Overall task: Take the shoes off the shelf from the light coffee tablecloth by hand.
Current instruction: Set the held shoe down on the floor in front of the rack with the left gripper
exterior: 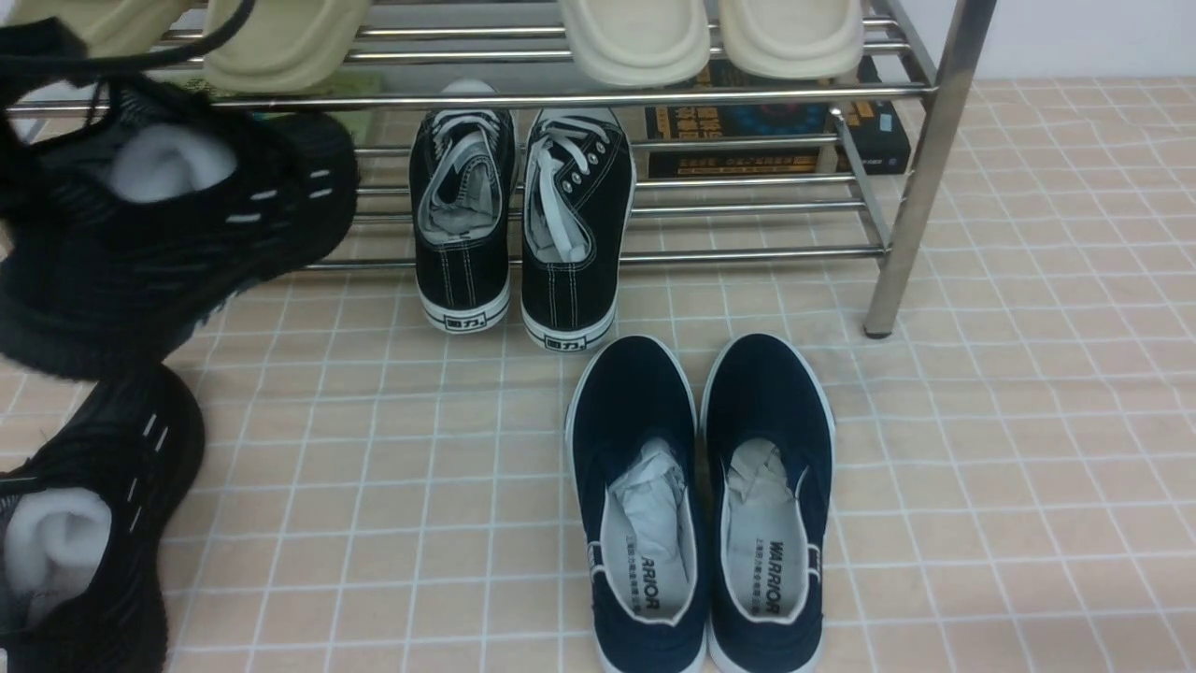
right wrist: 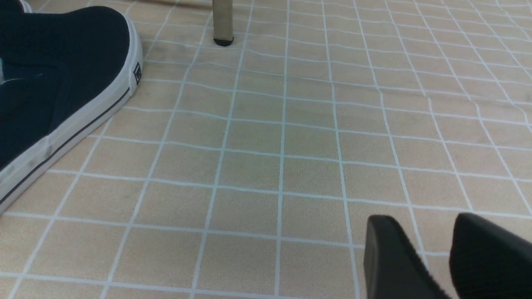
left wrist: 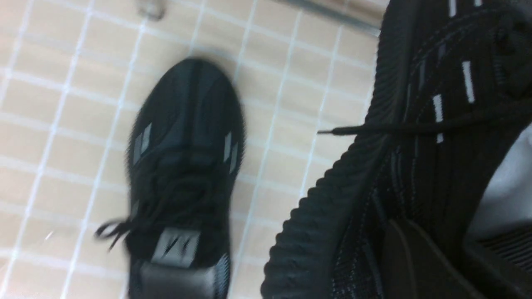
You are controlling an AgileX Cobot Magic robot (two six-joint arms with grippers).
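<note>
**One black knit sneaker being held aloft, its partner lying on the cloth**

The raised black knit sneaker (exterior: pixel 177 224) is being held off the light coffee tablecloth (exterior: pixel 1028 421), in front of the left end of the shelf (exterior: pixel 920 168). Its white stuffing is facing up and its toe is pointing toward the chrome bars. In the left wrist view this sneaker (left wrist: pixel 407 166) is filling the frame's edge. It is being gripped near the collar by the left end effector (left wrist: pixel 440 253), whose dark fingers are hard to separate from the knit.

The second black knit sneaker (exterior: pixel 93 523) is lying flat on the tablecloth, just below the raised one and apart from it.

The black canvas lace-ups (exterior: pixel 570 243) are being carried on the shelf's lower tier, heels jutting past the front bar. Cream slippers (exterior: pixel 635 37) are being carried on the upper tier, and books (exterior: pixel 747 121) are sitting behind the lower bars. The navy slip-ons (exterior: pixel 635 411) are resting side by side on the tablecloth, in front of the lace-ups.

The right end effector (right wrist: pixel 430 232) is being held low over bare cloth, its fingers parted by a narrow gap with nothing between them.
</note>
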